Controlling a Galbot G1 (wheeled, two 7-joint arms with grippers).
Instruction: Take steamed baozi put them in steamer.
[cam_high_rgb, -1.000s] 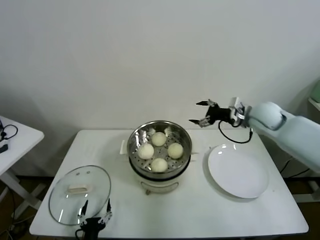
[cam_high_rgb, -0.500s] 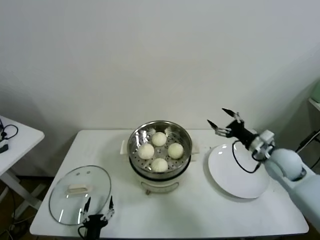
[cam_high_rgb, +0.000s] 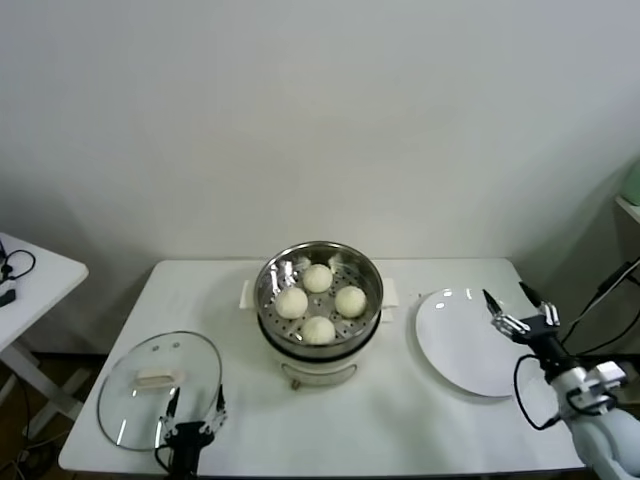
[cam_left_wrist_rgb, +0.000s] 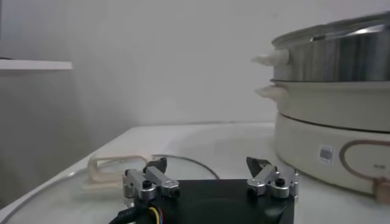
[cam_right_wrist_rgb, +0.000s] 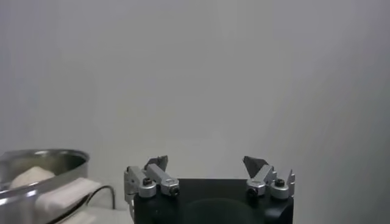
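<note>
Four cream-white baozi (cam_high_rgb: 318, 303) lie inside the shiny steel steamer (cam_high_rgb: 270, 300) on its white base at the table's middle. One baozi (cam_right_wrist_rgb: 30, 176) and the steamer rim (cam_right_wrist_rgb: 67, 159) show in the right wrist view. My right gripper (cam_high_rgb: 519, 307) is open and empty, high over the right edge of the white plate (cam_high_rgb: 470, 350). My left gripper (cam_high_rgb: 193, 420) is open and empty at the table's front edge, beside the glass lid (cam_high_rgb: 130, 395). The steamer (cam_left_wrist_rgb: 341, 91) also shows in the left wrist view.
The glass lid with a pale handle (cam_left_wrist_rgb: 113, 167) lies flat at the front left. The white plate is bare, right of the steamer. A small white side table (cam_high_rgb: 30, 275) stands at the far left.
My right arm has swung down and to the right, from beside the steamer's upper right to high above the plate's right edge. The left gripper has barely moved.
</note>
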